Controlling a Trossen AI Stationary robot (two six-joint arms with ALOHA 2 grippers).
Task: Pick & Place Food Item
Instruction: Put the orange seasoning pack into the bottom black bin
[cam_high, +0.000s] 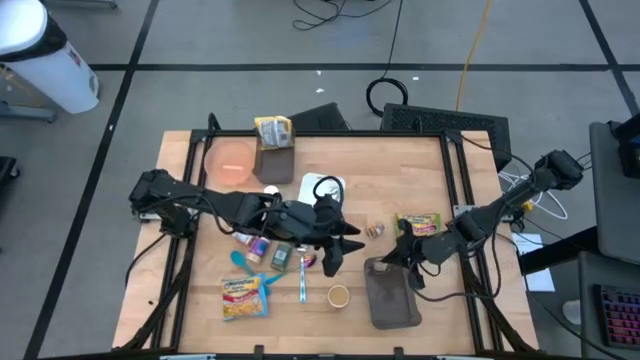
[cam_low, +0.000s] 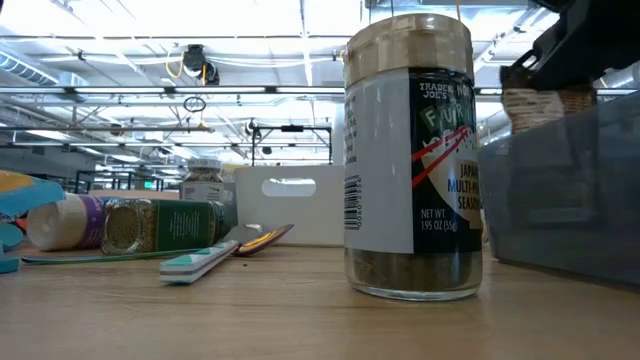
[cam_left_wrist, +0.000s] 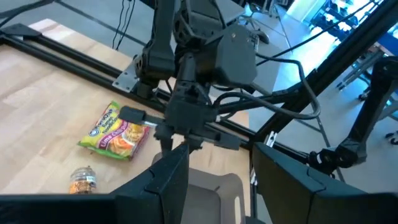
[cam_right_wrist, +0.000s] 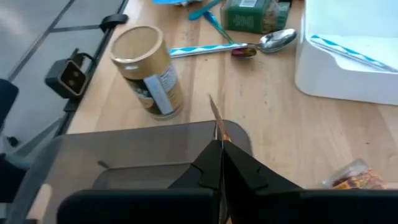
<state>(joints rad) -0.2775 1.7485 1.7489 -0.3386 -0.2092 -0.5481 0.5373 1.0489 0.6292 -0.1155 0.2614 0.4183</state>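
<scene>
Thin orange-edged item (cam_right_wrist: 216, 121) (prob. the food) sits pinched in closed right hand (cam_right_wrist: 221, 148) over grey bin (cam_high: 392, 300) far edge on table (cam_high: 450, 180) right side — pick looks done, release still to do — left hand (cam_high: 335, 260) part-open, empty, just left of bin.

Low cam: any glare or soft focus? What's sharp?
Low view: bright ceiling lights wash out the background; the brown-capped glass seasoning jar is sharp with a readable label, while the translucent grey plastic bin at the edge and the white-and-teal-handled spoon look soft.
</scene>
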